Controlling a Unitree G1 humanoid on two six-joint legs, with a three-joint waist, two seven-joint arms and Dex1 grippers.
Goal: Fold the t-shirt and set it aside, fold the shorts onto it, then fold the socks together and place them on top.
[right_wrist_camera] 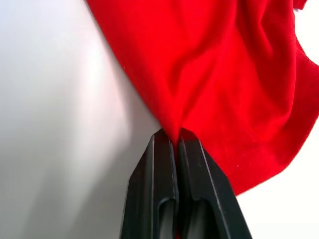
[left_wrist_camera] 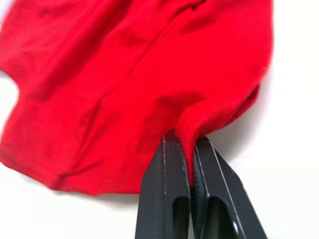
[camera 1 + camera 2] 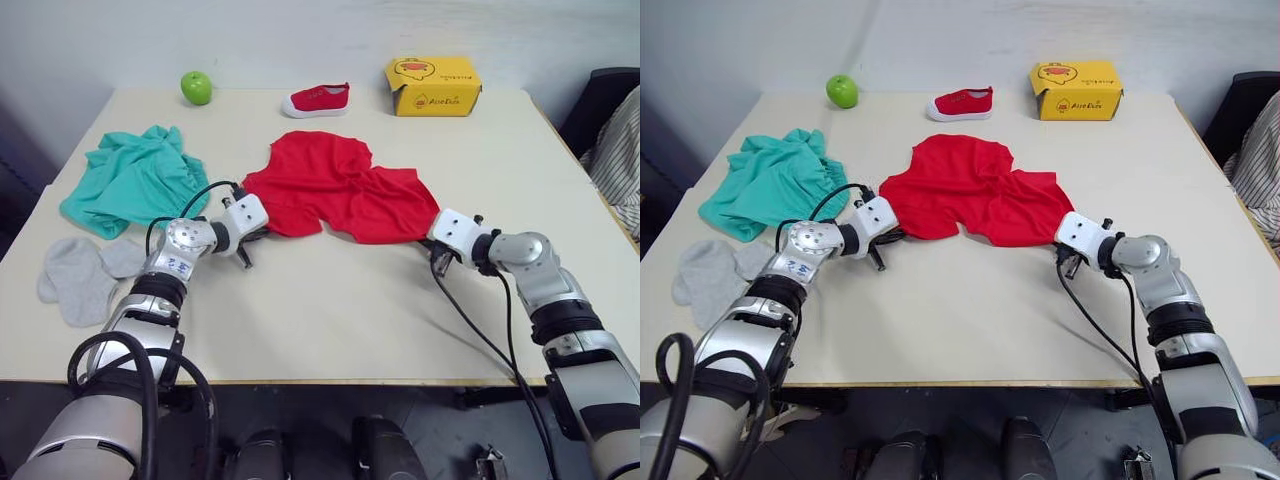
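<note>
The red t-shirt (image 3: 335, 187) lies crumpled in the middle of the table. My left gripper (image 2: 190, 149) is shut on a pinch of its near left edge. At the shirt's near right corner my right gripper (image 1: 175, 137) is shut on a fold of the cloth. The teal shorts (image 3: 135, 178) lie bunched at the left of the table. Nearer, at the left front, rest the light grey socks (image 3: 85, 272), partly overlapping.
Along the far edge stand a green apple (image 3: 197, 87), a small red shoe (image 3: 318, 99) and a yellow box (image 3: 433, 86). Striped cloth (image 3: 618, 160) hangs beyond the table's right side. Bare tabletop (image 3: 330, 310) lies between my arms.
</note>
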